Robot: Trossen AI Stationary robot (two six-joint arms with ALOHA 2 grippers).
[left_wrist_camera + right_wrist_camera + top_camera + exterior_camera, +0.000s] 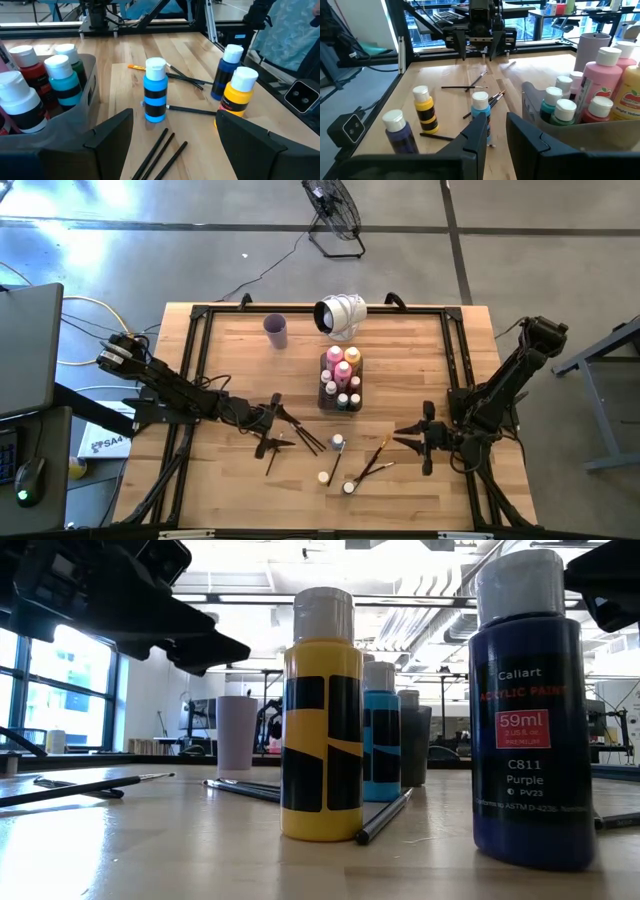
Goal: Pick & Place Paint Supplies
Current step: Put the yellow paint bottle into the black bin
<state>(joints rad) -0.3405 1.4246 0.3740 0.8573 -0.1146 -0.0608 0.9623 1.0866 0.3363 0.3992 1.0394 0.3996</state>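
Observation:
Three paint bottles stand upright on their bases on the wooden table: a blue one, a yellow one and a dark purple one. Thin dark paintbrushes lie flat near my left gripper; more brushes lie toward my right gripper. The grey tray holds several bottles, pink and orange among them. My left gripper is open wide, aimed at the blue bottle, clear of it. My right gripper faces it with a narrow gap, holding nothing.
A lilac cup stands at the far side, left of a white lamp-like object. Black frame rails run along the table's edges. Bare wood lies left of the tray and at the near left.

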